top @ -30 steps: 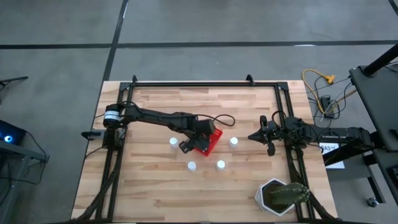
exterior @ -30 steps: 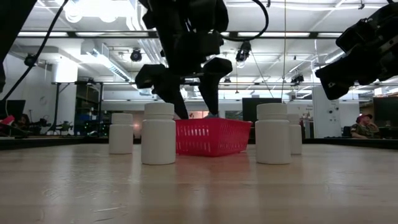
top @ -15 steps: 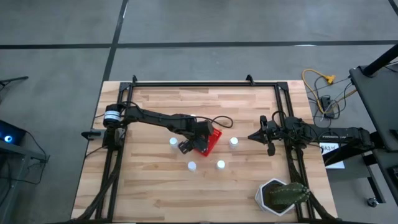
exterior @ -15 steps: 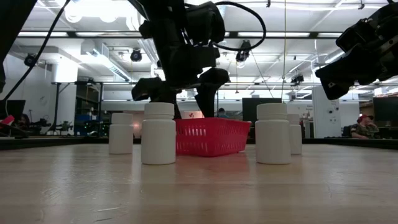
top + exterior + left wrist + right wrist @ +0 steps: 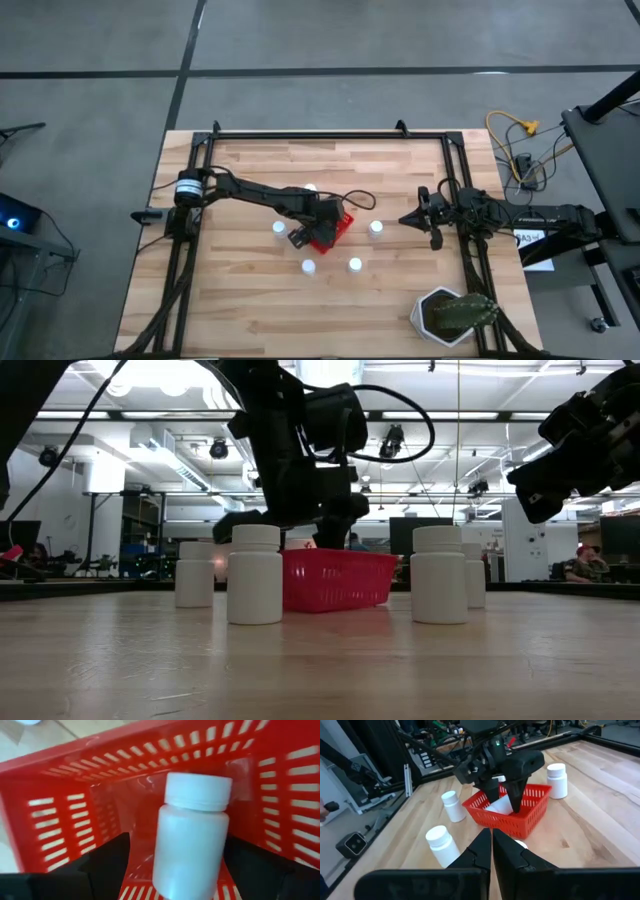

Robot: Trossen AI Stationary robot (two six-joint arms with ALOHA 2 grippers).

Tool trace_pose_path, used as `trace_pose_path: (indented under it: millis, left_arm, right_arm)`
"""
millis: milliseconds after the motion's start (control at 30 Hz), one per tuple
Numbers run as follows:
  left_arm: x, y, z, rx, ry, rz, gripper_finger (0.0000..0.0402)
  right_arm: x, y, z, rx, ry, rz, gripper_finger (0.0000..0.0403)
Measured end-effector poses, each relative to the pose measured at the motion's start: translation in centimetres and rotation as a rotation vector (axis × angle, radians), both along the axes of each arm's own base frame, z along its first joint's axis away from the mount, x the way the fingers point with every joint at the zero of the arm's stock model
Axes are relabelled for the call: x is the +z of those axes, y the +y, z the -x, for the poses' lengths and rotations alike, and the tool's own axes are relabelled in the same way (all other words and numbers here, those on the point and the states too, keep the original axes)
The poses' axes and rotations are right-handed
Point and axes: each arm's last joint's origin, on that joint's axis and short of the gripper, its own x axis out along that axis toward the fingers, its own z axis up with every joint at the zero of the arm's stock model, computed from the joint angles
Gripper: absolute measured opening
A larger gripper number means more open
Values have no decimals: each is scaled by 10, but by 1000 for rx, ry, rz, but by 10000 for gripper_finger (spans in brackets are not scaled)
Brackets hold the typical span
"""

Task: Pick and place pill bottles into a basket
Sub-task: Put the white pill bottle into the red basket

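the left wrist view shows the left end effector (image 5: pixel 192 870) open around a pill bottle (image 5: pixel 192 827) inside the basket (image 5: pixel 70 785).

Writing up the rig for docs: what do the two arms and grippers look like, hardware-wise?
Both arms are black, slim and multi-jointed. The left arm has a silver-grey collar near its base and a loose black cable looping past its wrist. Its left gripper is a bulky black block with two flat dark fingers. The right gripper tapers to a narrow point, its fingers matte black slabs.

A grey concrete floor (image 5: pixel 330 40) surrounds the wooden table (image 5: pixel 250 300), with ceiling lights (image 5: pixel 150 375) overhead.
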Motion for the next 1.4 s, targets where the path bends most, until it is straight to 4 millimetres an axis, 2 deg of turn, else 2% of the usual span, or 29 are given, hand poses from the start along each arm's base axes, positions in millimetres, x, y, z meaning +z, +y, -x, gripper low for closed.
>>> trace_pose_path:
  millis: [767, 900, 1233, 1400]
  left_arm:
    - [4, 0, -1, 4, -5, -10, 289]
    - [4, 0, 0, 4, -4, -10, 267]
    - [4, 0, 1, 4, 10, -9, 175]
    - [4, 0, 1, 4, 10, -9, 155]
  right_arm:
    - [0, 0, 0, 3, -2, 23, 8]
    - [0, 0, 0, 4, -2, 23, 8]
    - [0, 0, 0, 4, -2, 23, 8]
    - [0, 0, 0, 4, -2, 23, 8]
